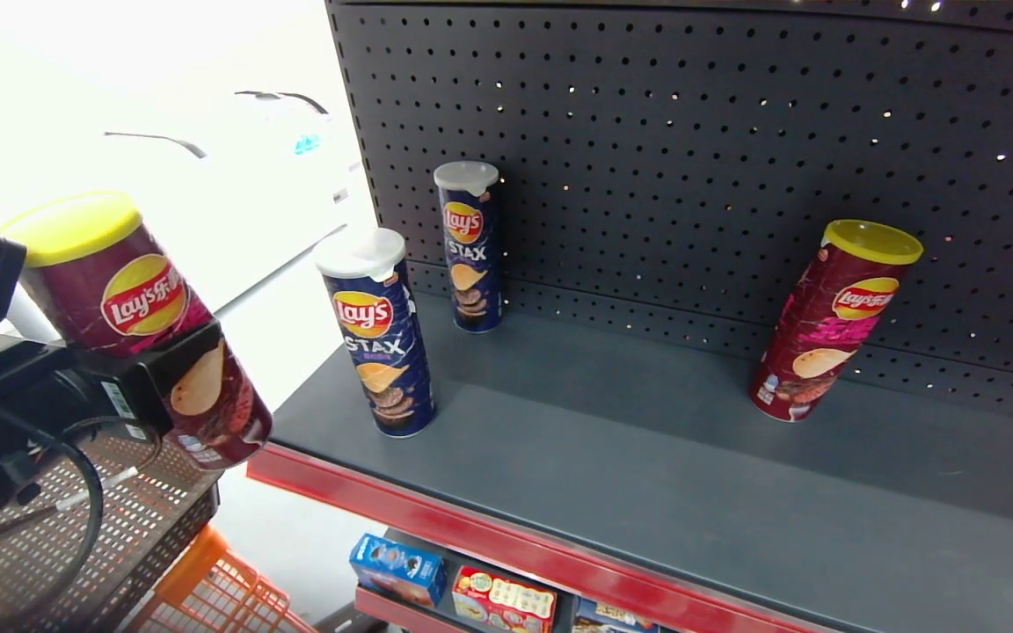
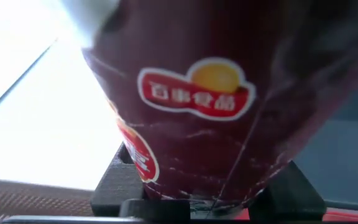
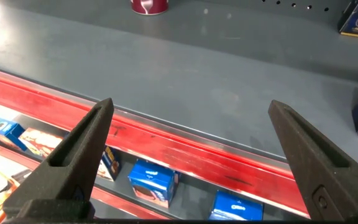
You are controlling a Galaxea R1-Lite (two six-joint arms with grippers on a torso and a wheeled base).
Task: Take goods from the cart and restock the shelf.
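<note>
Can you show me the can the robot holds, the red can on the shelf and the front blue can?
held can (image 1: 142,299): head view, its label.
red shelf can (image 1: 823,330): head view, mid body.
front blue can (image 1: 381,347): head view, mid body.

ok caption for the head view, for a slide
Left gripper holding a yellow-lidded maroon can beside the shelf, where two blue cans and another maroon can stand.
</note>
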